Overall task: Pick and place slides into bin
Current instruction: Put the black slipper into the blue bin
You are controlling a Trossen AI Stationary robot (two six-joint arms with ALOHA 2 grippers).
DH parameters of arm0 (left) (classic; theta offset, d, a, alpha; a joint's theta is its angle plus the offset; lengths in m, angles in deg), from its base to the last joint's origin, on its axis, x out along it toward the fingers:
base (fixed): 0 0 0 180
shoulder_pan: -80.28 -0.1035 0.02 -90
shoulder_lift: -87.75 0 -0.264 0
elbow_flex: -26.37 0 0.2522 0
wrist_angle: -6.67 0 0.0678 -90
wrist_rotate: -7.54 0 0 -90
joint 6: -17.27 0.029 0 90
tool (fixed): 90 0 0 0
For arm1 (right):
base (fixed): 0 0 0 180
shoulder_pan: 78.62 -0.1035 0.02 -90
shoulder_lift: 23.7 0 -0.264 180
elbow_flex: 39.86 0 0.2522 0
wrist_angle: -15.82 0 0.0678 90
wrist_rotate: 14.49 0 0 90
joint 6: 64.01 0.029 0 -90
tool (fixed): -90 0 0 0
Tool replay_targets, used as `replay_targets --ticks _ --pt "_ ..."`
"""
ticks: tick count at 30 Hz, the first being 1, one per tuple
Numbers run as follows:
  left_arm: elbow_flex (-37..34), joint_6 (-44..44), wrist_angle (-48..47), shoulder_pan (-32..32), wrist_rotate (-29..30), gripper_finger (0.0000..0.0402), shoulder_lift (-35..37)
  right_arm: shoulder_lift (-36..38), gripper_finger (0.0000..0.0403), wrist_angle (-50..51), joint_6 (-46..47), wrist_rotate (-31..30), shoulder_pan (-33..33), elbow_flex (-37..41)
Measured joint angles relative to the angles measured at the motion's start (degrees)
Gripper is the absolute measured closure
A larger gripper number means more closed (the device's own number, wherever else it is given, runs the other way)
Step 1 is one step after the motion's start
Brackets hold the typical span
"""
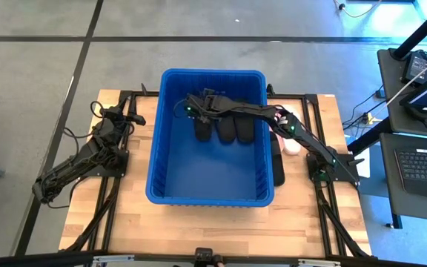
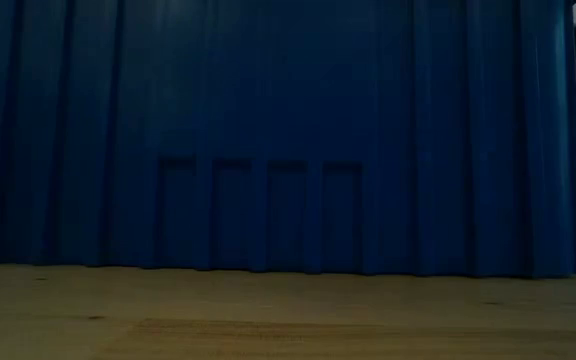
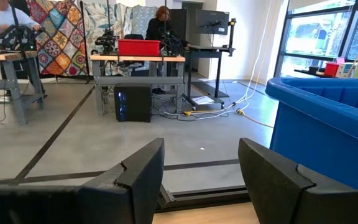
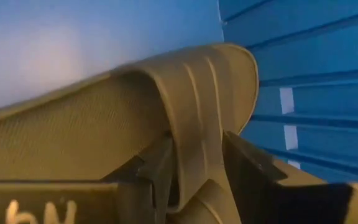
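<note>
The blue bin [image 1: 210, 189] stands in the middle of the table; its ribbed wall fills the low view [image 2: 288, 130]. My right gripper [image 1: 199, 110] reaches into the bin's far left part and is shut on a black slide [image 1: 202, 127]. Two more black slides [image 1: 236, 130] lie side by side on the bin's floor next to it. A pale pink slide [image 1: 292, 145] lies on the table right of the bin. My left gripper [image 1: 127, 116] waits left of the bin, open and empty [image 3: 201, 168]. My right gripper [image 4: 196, 144] pinches the slide's wide strap [image 4: 197, 118] between its two fingers, one finger [image 4: 160, 168] under the strap and one [image 4: 247, 165] outside it. The fingers come from the bin's right side, slanting down. Whether the slide rests on the bin's floor cannot be told.
A dark flat thing [image 1: 279, 167] lies on the table between the bin's right wall and the right arm's base. The bin's near half [image 1: 210, 167] holds nothing. Beyond the table are desks, a red crate [image 3: 143, 46] and people.
</note>
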Motion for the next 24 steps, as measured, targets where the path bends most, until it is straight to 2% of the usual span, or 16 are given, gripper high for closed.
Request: replay_targets --ticks 11,18,21,24 --pt "0.00 0.00 -0.01 0.00 0.02 0.0200 0.02 0.10 0.0264 3.36 1.82 -0.16 0.07 -0.02" --pt "0.00 0.00 -0.02 0.00 0.02 0.0200 0.00 0.79 0.0264 9.78 3.66 -0.04 -0.08 -5.31" --pt "0.00 0.00 -0.02 -0.02 0.02 0.0200 0.02 2.62 0.0264 9.65 4.59 3.86 -0.09 -5.00" --pt "0.00 0.00 -0.01 -0.02 0.02 0.0200 0.00 4.20 0.0264 10.66 6.91 11.01 0.02 -5.27"
